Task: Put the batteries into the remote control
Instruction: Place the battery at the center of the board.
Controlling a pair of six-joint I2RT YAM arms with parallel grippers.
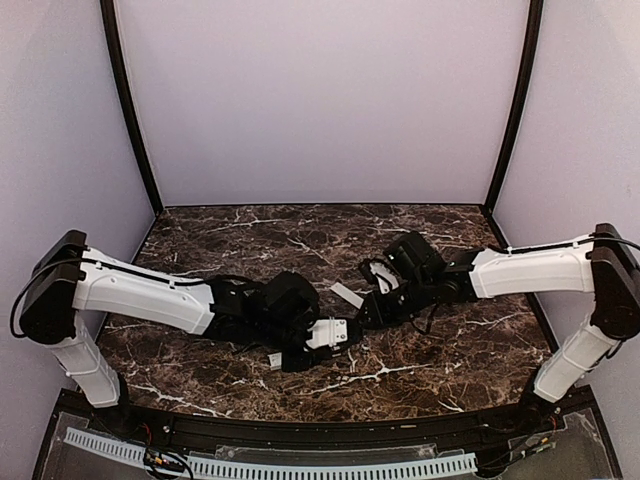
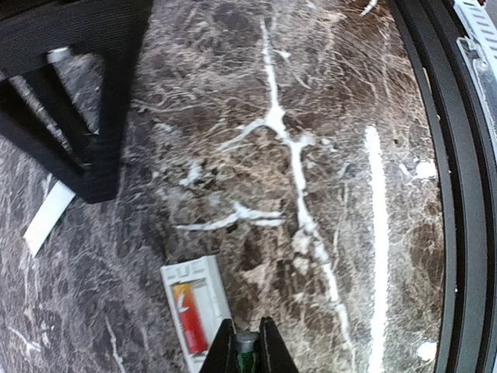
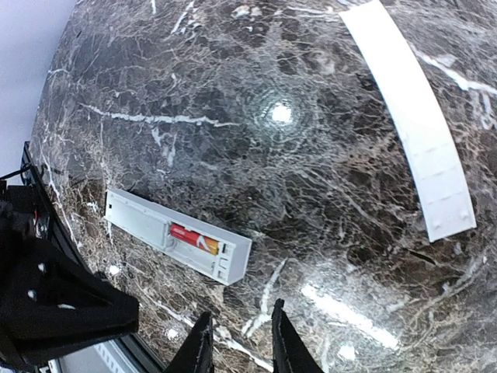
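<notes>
Dark marble surface (image 1: 240, 235) with white veins, lilac walls (image 1: 320, 100). Remote control (image 3: 147, 221) lies flat at lower left of right wrist view, red battery (image 3: 192, 235) in its slot. Left hand (image 2: 247, 325) clamps green battery (image 2: 247, 346) near it. Right hand (image 3: 239, 334) released, empty.

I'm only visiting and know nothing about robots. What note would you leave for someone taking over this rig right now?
Left gripper: shut on the dark green battery, right beside the remote control.
Right gripper: open and empty, close to the remote control.
Done: the red battery lies in the remote's slot.
Left to do: put the green battery in.
The white cover plate lies apart from the remote, not fitted.
</notes>
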